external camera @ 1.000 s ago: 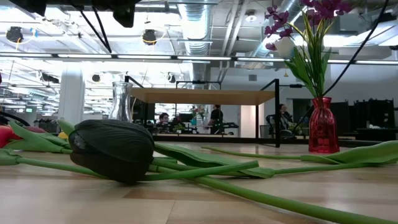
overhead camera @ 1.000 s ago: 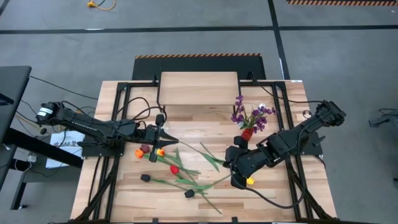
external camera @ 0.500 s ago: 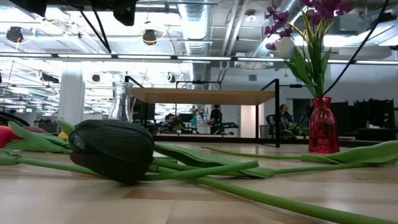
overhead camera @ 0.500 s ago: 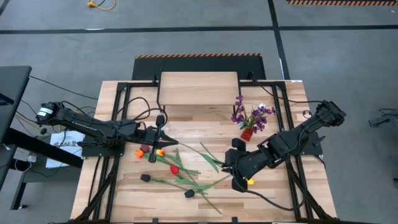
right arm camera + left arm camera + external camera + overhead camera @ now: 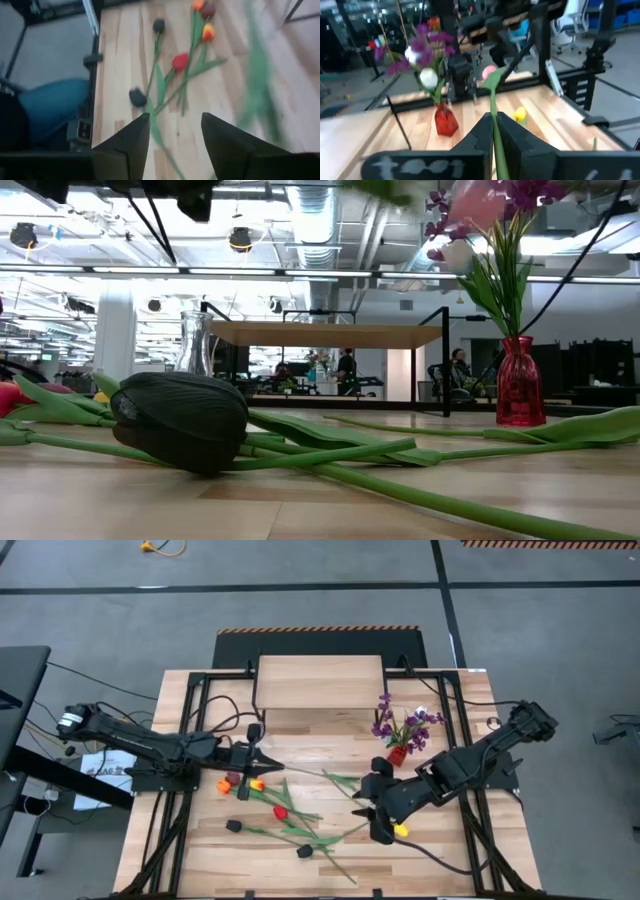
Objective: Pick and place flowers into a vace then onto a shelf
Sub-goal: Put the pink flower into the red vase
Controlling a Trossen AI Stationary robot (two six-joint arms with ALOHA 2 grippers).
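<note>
The left claw (image 5: 493,131) is closed on the long green stem of a pink tulip-like flower (image 5: 490,73) and holds it above the wooden slatted table (image 5: 330,755). The right claw (image 5: 172,131) is open, holding nothing (its dark fingers stand apart), near the small red glass vase (image 5: 398,755) holding purple-blossom sprigs (image 5: 385,723).

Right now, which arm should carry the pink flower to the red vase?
Left. Its hand is shut on the stem of the pink flower. The right hand, though nearer the red vase, is open and holds nothing.
</note>
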